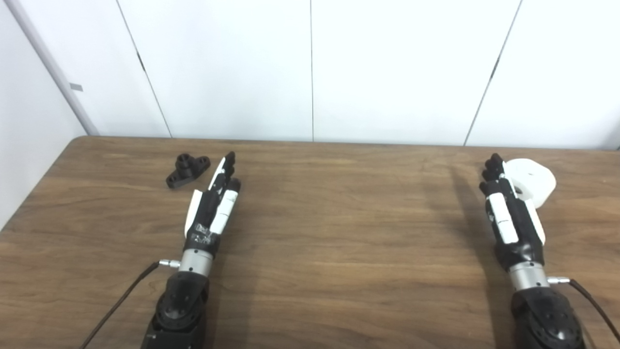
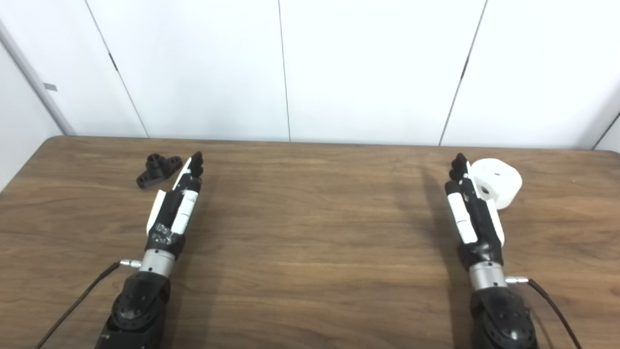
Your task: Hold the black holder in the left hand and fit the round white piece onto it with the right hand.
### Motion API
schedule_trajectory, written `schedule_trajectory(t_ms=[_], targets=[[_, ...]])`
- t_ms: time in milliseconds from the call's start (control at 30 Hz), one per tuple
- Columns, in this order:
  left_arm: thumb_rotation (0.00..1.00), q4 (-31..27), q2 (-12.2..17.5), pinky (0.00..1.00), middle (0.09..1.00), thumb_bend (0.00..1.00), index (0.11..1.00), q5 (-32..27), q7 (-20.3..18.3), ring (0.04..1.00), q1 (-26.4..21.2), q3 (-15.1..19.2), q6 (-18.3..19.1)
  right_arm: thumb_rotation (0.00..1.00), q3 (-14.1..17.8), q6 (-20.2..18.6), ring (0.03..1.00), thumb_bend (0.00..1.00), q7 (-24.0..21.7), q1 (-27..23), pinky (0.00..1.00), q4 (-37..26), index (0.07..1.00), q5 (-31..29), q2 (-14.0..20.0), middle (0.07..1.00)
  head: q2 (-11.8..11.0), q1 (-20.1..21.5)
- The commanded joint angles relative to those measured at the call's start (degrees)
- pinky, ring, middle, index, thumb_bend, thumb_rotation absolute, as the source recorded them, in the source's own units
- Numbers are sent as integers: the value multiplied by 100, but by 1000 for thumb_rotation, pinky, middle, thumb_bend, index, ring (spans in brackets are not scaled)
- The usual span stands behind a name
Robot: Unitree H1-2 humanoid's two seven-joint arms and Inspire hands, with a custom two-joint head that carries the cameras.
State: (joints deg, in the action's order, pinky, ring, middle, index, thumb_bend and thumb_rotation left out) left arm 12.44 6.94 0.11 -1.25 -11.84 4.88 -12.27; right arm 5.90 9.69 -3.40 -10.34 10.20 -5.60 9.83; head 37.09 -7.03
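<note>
The black holder (image 1: 188,170) lies on the wooden table (image 1: 339,232) at the far left; it also shows in the right eye view (image 2: 158,170). My left hand (image 1: 215,201) lies just to its right, fingers stretched out, open and empty. The round white piece (image 1: 532,182) sits at the far right, with a hole in its side; it also shows in the right eye view (image 2: 498,182). My right hand (image 1: 508,213) lies right beside it on its left, fingers stretched out, holding nothing. The hand hides the piece's left edge.
White wall panels (image 1: 310,68) stand right behind the table's far edge. Thin cables run from both wrists toward the table's near edge.
</note>
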Motion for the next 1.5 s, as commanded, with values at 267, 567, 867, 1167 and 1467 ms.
schedule_trajectory(t_ms=[267,567,867,1167,1467], targets=[[889,293,-18,1000,1000,765,1000,-189,-37,1000,209,-23,-309,883,-66,-38,1000,450,42,269,1000,42,1000,172,-96,1000,-112,95],[880,281,-1,1000,1000,804,1000,-208,-42,1000,234,-40,-338,841,-43,18,1000,442,10,257,1000,104,1000,215,-85,1000,-174,101],[861,294,-37,991,1000,805,1000,-186,-44,1000,280,-81,-370,833,-26,71,1000,428,0,288,999,112,1000,195,-88,1000,-321,-124],[727,23,5,876,991,748,988,186,234,961,282,-60,-249,817,65,123,1000,367,-76,293,1000,155,1000,-2,-36,1000,-453,-411],[303,-678,465,764,852,787,883,1618,715,823,334,-46,-115,833,26,30,1000,351,-53,319,1000,160,1000,130,-6,1000,-582,-527]])
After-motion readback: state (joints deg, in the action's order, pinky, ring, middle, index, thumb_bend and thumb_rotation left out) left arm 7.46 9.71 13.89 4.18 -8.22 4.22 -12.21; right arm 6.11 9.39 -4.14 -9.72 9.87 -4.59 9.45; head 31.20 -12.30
